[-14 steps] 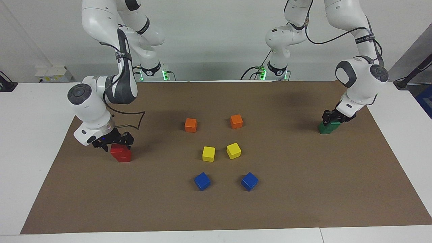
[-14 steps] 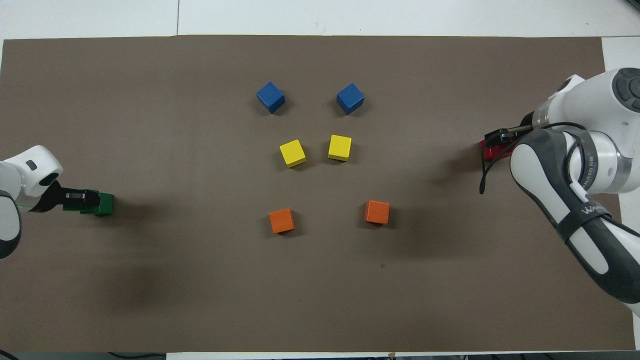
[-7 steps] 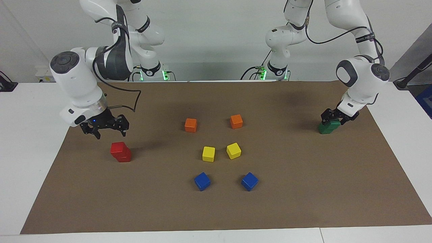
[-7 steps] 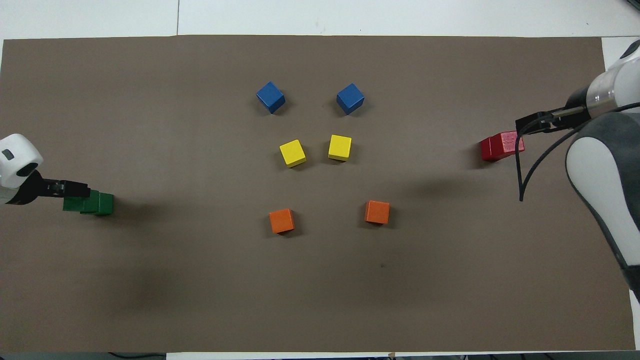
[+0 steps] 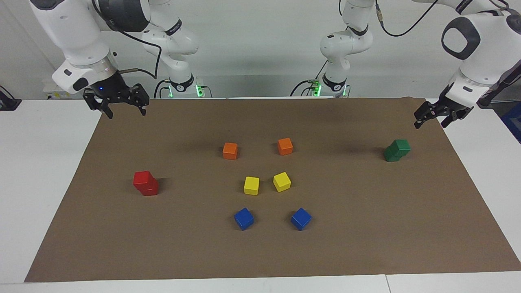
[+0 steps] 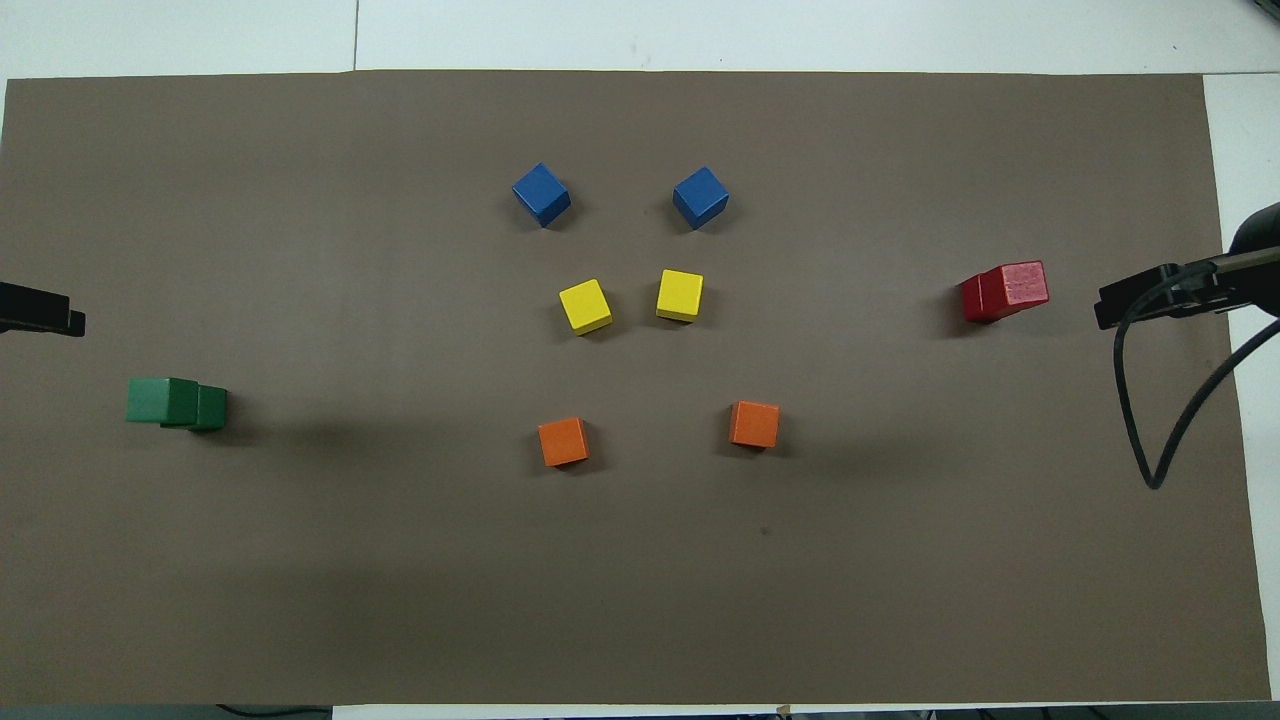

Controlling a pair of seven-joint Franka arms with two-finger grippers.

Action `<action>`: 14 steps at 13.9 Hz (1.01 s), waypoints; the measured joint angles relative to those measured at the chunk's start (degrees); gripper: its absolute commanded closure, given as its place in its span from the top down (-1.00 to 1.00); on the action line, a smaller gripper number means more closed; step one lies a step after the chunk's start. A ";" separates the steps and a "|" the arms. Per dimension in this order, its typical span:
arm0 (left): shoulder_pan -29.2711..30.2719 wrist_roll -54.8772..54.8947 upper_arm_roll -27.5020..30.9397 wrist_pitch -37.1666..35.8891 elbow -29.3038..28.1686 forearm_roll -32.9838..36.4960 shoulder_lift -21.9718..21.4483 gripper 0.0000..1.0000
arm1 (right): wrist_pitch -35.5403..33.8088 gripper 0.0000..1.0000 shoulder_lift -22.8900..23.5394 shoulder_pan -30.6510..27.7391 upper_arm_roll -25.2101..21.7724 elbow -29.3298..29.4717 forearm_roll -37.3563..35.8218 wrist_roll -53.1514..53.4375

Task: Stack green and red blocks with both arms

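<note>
Two bright red blocks (image 5: 145, 183) stand stacked on the brown mat (image 5: 366, 228) toward the right arm's end; the stack also shows in the overhead view (image 6: 1003, 291). Two dark green blocks (image 5: 397, 149) stand stacked, the upper one slightly offset, toward the left arm's end, and they also show in the overhead view (image 6: 175, 402). My right gripper (image 5: 125, 110) is open and empty, raised high over the mat's side edge. Its tip shows in the overhead view (image 6: 1150, 300). My left gripper (image 5: 430, 121) is open and empty, raised above the mat's side edge. Its tip shows in the overhead view (image 6: 40, 310).
Two orange cubes (image 5: 230, 150) (image 5: 285, 146), two yellow cubes (image 5: 251, 185) (image 5: 281, 181) and two blue cubes (image 5: 244, 218) (image 5: 300, 218) lie in pairs at the mat's middle. A black cable (image 6: 1150, 420) hangs from the right arm.
Both grippers let go of their stacks and rose up and outward toward the mat's sides. The red and green stacks stayed in place.
</note>
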 measured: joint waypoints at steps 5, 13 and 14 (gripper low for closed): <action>-3.20 -4.05 -0.05 -12.87 6.57 0.00 0.00 1.00 | 0.00 1.00 0.34 -0.05 -0.13 0.00 0.00 0.07; -4.91 -6.44 0.22 -16.59 5.69 0.02 -3.10 1.00 | 0.02 1.00 0.35 -0.20 -0.19 0.00 0.00 0.10; -4.94 -6.45 0.22 -15.86 5.40 0.02 -3.46 1.00 | 0.03 1.00 0.35 -0.28 -0.20 0.00 0.00 0.10</action>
